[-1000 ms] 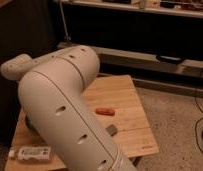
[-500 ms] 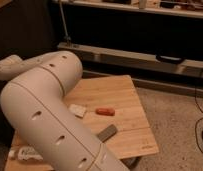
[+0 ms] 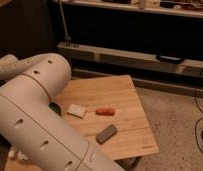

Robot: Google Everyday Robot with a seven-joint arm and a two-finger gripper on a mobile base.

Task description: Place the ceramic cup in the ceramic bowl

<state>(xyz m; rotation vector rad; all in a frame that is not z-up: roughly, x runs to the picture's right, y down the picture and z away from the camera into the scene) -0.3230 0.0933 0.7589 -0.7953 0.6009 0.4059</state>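
Observation:
My white arm (image 3: 40, 115) fills the left half of the camera view and covers the left part of the wooden table (image 3: 120, 95). The gripper is not in view; it lies somewhere beyond the arm's upper end at the left edge. No ceramic cup shows. A small dark rounded edge (image 3: 55, 108) peeks out from behind the arm, just left of a flat white square block (image 3: 76, 110); it may be the dark green ceramic bowl, but most of it is hidden and I cannot tell.
On the table lie a small red-orange object (image 3: 105, 111) and a grey oblong object (image 3: 106, 133) nearer the front edge. A white item (image 3: 17, 155) shows at the lower left. A dark shelf unit (image 3: 145, 30) stands behind, and cables (image 3: 201, 135) lie on the floor at the right.
The arm has swung left and down in the view, uncovering more of the table: the white block has come into sight and the grey object shows more fully.

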